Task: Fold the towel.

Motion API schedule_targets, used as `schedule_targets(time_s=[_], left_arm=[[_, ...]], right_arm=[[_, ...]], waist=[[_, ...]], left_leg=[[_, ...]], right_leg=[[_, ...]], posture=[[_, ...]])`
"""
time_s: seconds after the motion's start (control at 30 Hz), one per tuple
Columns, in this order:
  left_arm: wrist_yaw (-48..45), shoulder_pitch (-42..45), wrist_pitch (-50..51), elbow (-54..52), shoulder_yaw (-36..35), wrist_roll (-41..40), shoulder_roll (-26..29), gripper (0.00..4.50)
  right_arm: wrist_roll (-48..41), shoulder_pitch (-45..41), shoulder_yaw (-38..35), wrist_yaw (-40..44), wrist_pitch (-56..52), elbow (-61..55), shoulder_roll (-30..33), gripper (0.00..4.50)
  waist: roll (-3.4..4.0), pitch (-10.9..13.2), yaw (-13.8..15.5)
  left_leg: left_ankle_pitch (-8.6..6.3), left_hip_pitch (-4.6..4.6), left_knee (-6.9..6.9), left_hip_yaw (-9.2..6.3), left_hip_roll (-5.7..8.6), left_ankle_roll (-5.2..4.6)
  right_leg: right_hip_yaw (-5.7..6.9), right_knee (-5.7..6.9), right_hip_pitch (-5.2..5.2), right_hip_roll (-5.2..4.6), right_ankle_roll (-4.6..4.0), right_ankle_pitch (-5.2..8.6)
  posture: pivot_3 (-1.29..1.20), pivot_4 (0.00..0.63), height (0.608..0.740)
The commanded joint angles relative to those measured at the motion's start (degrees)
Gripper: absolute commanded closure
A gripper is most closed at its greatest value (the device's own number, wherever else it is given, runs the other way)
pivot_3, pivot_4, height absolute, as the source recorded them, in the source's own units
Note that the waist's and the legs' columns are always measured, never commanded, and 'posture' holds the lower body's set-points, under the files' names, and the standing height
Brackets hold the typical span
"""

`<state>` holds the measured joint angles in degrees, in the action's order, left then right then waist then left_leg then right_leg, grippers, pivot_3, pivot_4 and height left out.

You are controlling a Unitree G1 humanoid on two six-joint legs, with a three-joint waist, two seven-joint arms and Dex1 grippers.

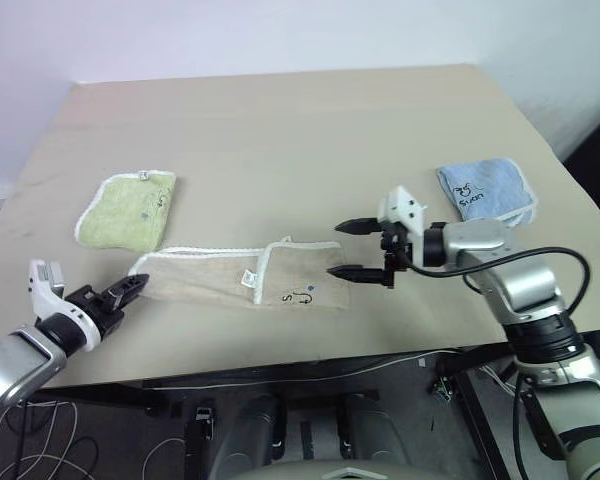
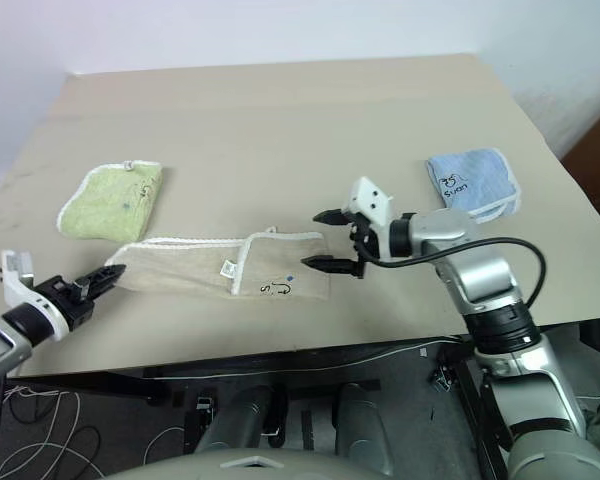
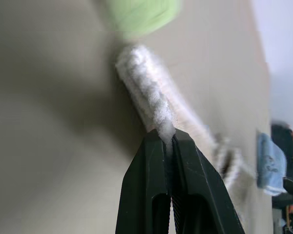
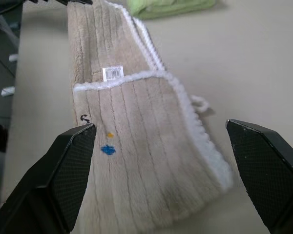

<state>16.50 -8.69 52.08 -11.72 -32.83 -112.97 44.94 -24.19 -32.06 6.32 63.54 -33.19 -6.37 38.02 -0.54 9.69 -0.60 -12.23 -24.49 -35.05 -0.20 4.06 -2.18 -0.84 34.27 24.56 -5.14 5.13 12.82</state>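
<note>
long beige terry towel with white stitched edging [image 1: 242, 277] lies lengthwise near the front of the tan tabletop [image 1: 280, 130]. left gripper [image 1: 130, 288] is clamped on the towel's left end. right gripper [image 1: 355, 248] hovers at the towel's right end, fingers spread wide, holding nothing. small green folded towel [image 1: 128, 207] sits far-left; small blue folded towel [image 1: 485, 190] far-right.

The robot's arms are shiny silver-grey with black rings at the joints. A thin black cable [image 1: 540, 257] loops along the right arm. Each gripper has a white block and two pointy black fingers [image 4: 71, 168] with bumpy pads.
</note>
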Motion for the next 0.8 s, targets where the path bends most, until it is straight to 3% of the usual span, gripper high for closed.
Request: schedule_targets(time_s=[0.03, 0.3, 0.47, 0.6, 0.8], left_arm=[[-1.8, 3.0, 1.1, -2.2, 0.5, 0.0, 2.8, 4.46], [-11.0, 17.9, 6.7, 1.9, 12.1, 1.2, 5.8, 4.46], [-16.1, 31.2, 12.4, 6.7, 22.5, 4.7, 4.3, 4.46], [-19.0, 41.2, 16.1, 12.3, 29.7, 10.0, -0.7, 4.46], [-24.6, 48.5, 21.0, 17.3, 35.1, 18.6, -7.5, 4.46]], right_arm=[[-2.7, 1.0, -3.7, 0.8, -1.8, -1.9, 2.4, 0.00], [-1.4, 5.1, -6.4, -1.4, -0.3, -2.5, 5.2, 0.00], [-1.4, 7.6, -8.2, -3.6, -0.2, -4.2, 5.7, 0.00], [-1.7, 10.3, -10.3, -5.7, -0.8, -6.3, 6.2, 0.00], [-2.0, 13.8, -13.2, -8.2, -1.6, -8.7, 7.2, 0.00]], waist=[[0.00, 0.0, -0.1], [0.01, 0.0, -0.1], [-0.01, 0.0, 0.2], [-0.03, 0.0, 0.7], [-0.04, 0.0, 1.3]], left_leg=[[0.00, 0.00, 0.00, 0.00, 0.00, 0.00], [0.00, -0.01, 0.00, 0.01, 0.01, 0.00], [0.02, -0.02, -0.03, 0.00, 0.00, 0.01], [0.01, -0.02, -0.12, 0.00, 0.05, 0.00], [0.04, -0.04, -0.13, 0.00, 0.04, 0.01]], right_leg=[[0.00, 0.00, -0.03, 0.00, 0.00, 0.00], [-0.01, 0.01, -0.03, 0.00, 0.01, 0.00], [0.00, 0.06, -0.01, 0.03, 0.02, -0.01], [0.00, 0.05, -0.07, 0.02, 0.05, -0.03], [-0.01, 0.09, -0.02, 0.07, 0.21, -0.12]], posture=[[0.00, 0.150, 0.740], [0.00, 0.150, 0.740], [0.00, 0.150, 0.740], [0.00, 0.150, 0.740], [0.00, 0.150, 0.740]])
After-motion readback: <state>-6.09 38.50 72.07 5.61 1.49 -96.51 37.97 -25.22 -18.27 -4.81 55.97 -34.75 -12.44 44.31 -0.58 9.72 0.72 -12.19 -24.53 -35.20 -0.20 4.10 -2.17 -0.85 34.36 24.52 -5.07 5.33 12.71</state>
